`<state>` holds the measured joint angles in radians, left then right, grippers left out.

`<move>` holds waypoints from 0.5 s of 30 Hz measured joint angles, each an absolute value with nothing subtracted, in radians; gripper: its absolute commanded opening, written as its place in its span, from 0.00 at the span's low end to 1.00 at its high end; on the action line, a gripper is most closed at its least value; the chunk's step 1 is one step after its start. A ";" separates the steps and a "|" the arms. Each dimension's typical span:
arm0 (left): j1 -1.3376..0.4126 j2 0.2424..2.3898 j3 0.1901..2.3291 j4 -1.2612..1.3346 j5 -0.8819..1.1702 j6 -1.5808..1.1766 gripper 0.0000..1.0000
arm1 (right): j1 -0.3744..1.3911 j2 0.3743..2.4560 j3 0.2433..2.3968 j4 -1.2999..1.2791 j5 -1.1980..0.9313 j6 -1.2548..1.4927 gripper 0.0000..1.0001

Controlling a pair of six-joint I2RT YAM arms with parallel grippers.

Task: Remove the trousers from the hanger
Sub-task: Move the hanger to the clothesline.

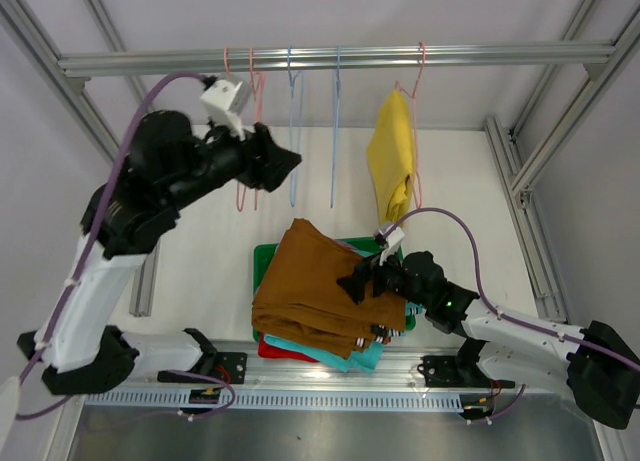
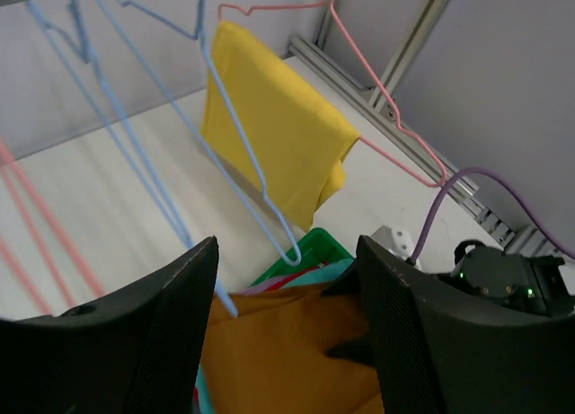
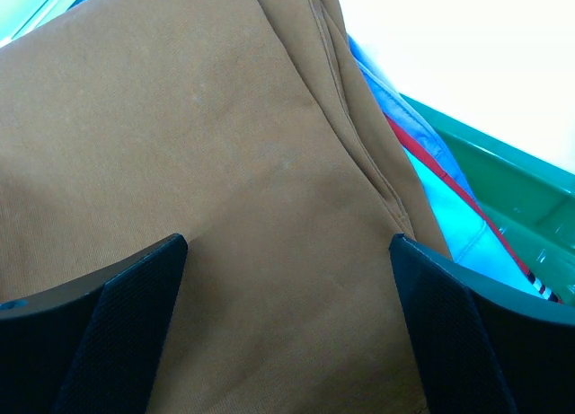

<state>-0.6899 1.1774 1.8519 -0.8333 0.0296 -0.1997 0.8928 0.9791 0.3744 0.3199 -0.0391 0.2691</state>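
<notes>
Left pincer (image 1: pixel 283 161): spread, empty, up at hanger height under rail (image 1: pixel 340 56). Yellow trousers (image 1: pixel 392 151): only pair hanging, draped over pink hanger (image 1: pixel 421 61), long axis vertical, to left pincer's right, past blue hangers (image 1: pixel 293 131). Right pincer (image 1: pixel 358 279): spread wide, empty, low over brown trousers (image 1: pixel 315 271) topping pile in green tray (image 1: pixel 263 256). Left arm likely better placed.

Black-and-white arms (image 1: pixel 120 241), purple cables (image 1: pixel 128 141), textured black jaws, green LEDs (image 2: pixel 463 275).
</notes>
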 measured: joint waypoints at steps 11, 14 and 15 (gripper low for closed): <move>-0.779 1.620 2.111 -0.852 -0.149 -0.189 0.69 | 0.895 0.980 0.374 0.320 -0.039 0.268 0.99; -0.779 1.665 2.131 -0.856 -0.194 -0.184 0.69 | 0.895 0.984 0.374 0.321 -0.039 0.268 1.00; -0.779 1.676 2.135 -0.855 -0.208 -0.183 0.69 | 0.895 0.984 0.374 0.321 -0.039 0.268 1.00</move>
